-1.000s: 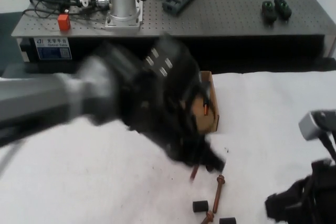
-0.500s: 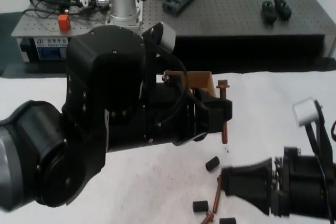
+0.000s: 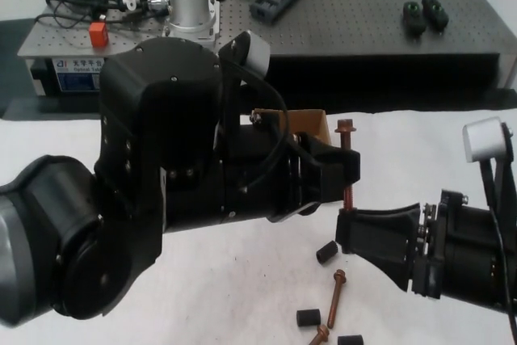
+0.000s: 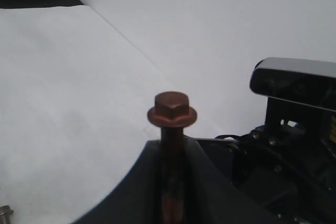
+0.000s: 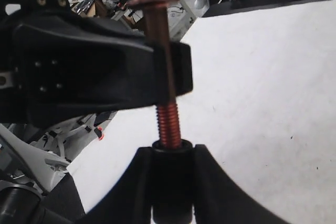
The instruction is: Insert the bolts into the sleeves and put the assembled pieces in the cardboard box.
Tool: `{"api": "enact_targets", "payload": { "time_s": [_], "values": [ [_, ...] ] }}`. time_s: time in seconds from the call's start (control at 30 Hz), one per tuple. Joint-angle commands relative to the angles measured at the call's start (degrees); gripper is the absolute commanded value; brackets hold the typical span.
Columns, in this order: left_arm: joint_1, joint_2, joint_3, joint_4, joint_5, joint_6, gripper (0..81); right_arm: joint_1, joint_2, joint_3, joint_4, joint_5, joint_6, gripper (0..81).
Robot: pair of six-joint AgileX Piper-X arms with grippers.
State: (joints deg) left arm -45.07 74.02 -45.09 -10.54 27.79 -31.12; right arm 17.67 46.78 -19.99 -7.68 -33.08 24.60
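My left gripper (image 3: 342, 174) is shut on a copper bolt (image 3: 346, 159), holding it upright with the hex head on top. In the left wrist view the bolt (image 4: 171, 113) rises between the fingers of that gripper (image 4: 171, 153). My right gripper (image 3: 346, 230) is just below, shut on a black sleeve (image 5: 171, 179). In the right wrist view the bolt's (image 5: 160, 51) threaded tip meets the sleeve's top opening, between the sides of the right gripper (image 5: 171, 156). The cardboard box (image 3: 313, 124) sits behind the left gripper, mostly hidden.
On the white cloth lie loose black sleeves (image 3: 326, 252) (image 3: 308, 317) (image 3: 350, 340) and two copper bolts (image 3: 335, 296) (image 3: 320, 334), below the grippers. A metal breadboard bench (image 3: 363, 14) with gear stands at the back.
The left arm swung up from the cloth with the bolt and holds it upright. The right gripper moved up and left with the sleeve until it sits under the bolt's tip.
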Motion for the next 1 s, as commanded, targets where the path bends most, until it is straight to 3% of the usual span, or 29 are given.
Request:
{"api": "enact_targets", "payload": {
  "time_s": [0.0,0.3,0.37,0.5,0.57,0.7,0.97],
  "values": [
    [0.02,-0.81,-0.1,-1.16,1.74,-1.0,0.6,0.11,-0.19,-0.35,-2.45,1.89,-0.19,3.8],
    [0.02,-0.81,-0.1,0.65,5.99,-0.4,2.2,0.11,-0.19,-0.35,-3.42,2.9,-1.53,3.8],
    [0.02,-0.81,-0.1,1.09,5.79,0.72,13.8,0.11,-0.19,-0.35,-3.42,2.9,-3.03,3.8],
    [0.02,-0.81,-0.1,1.35,-1.17,0.61,52.6,-1.17,0.13,-0.35,-3.42,6.73,-5.81,3.8],
    [0.15,-0.81,-0.1,2.24,-9.09,0.38,58.9,-2.15,1.39,-0.58,-3.42,10.71,-9.01,3.8],
    [0.9,-0.81,-0.1,3.38,-18.42,4.59,54.0,-3.91,11.37,-4.94,-2.92,18.56,-14.22,3.8],
    [2.68,-0.81,0.51,11.89,-22.94,8.22,48.2,-3.96,43.17,-28.42,5.2,29.88,-18.25,3.8]
  ]
}}
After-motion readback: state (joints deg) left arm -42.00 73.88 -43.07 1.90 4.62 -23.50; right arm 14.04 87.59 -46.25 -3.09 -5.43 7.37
